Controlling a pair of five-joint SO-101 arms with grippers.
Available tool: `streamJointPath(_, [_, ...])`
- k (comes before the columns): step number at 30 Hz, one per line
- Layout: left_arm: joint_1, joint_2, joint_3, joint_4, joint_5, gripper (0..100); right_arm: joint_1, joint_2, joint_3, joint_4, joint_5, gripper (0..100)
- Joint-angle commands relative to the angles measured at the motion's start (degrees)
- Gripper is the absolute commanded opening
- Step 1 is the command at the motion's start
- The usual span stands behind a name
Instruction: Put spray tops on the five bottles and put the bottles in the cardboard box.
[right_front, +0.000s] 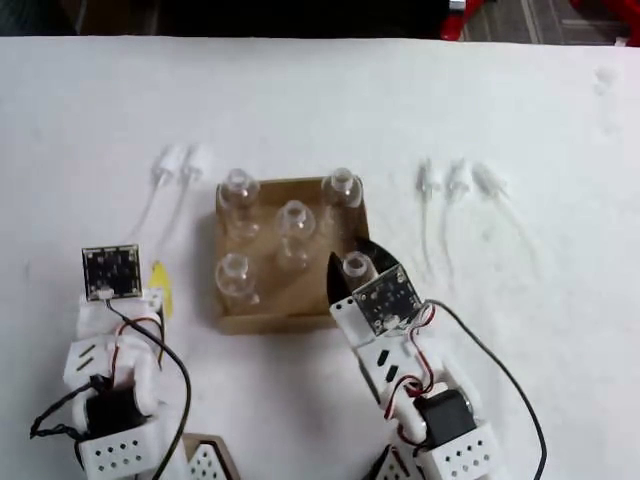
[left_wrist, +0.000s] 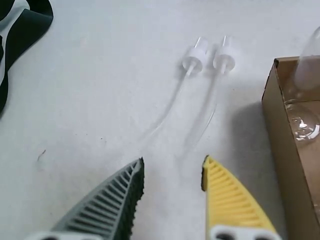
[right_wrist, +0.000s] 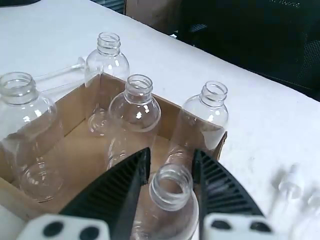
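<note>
- High view, left end: my left arm sits at the near-left of the white table, aimed toward the far side.
- left gripper: jaws spread, nothing between them. The grey finger and yellow finger are over bare table, just left of the box.
- two spray tops: they lie side by side on the table, beyond my left gripper and left of the box's far-left corner. Heads are at the far end and dip tubes trail back toward the near side. Neither touches the box.
- cardboard box: mid-table between my two arms, open side up.
- five bottles stand upright inside the box, all clear, necks open, no tops fitted:
  - far-left bottle
  - near-left bottle
  - centre bottle
  - far-right bottle
  - near-right bottle
- right gripper: over the box's near-right corner, jaws apart with one black finger on each side of the near-right bottle's neck. Both are close in against the rim; I can't tell from the right wrist view whether they actually touch it. The bottle stands in the box, upright.
- three spray tops: they lie in a row on the table right of the box, apart from it and beyond my right arm. Heads are at the far end and tubes run toward the near side.
</note>
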Motion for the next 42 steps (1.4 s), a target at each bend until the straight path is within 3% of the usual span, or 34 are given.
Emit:
streamJointPath(1, [0.48,-0.48,0.09,0.18,-0.62,18,0.40,-0.48,-4.57,0.48,0.88,12.2])
streamJointPath(11, [0.48,-0.48,0.09,0.09,-0.62,18,4.35,-0.13,-24.97,14.02,-2.64,12.3])
streamJointPath(19, [-3.30,-0.57,-0.97,-1.05,-0.70,18,23.69,-0.13,-27.34,20.53,-3.43,12.0])
streamJointPath(24, [-5.14,-0.57,-0.88,-3.43,-0.62,18,36.00,-0.31,-18.46,20.26,-12.57,11.9])
streamJointPath(29, [-5.14,-0.57,-0.88,-3.34,-0.62,18,37.14,-0.40,-8.88,13.23,-11.96,11.9])
streamJointPath(34, [-5.05,-0.57,-0.88,-1.76,-1.58,18,35.56,-0.40,-6.51,13.05,-10.37,11.9])
streamJointPath(37, [-4.97,-0.57,-0.97,-1.32,-9.41,18,34.15,-0.48,-5.63,12.97,-10.20,11.9])
streamJointPath(42, [-4.97,-0.48,-4.22,-1.49,-16.62,18,33.80,-0.48,-5.19,12.62,-7.56,11.9])
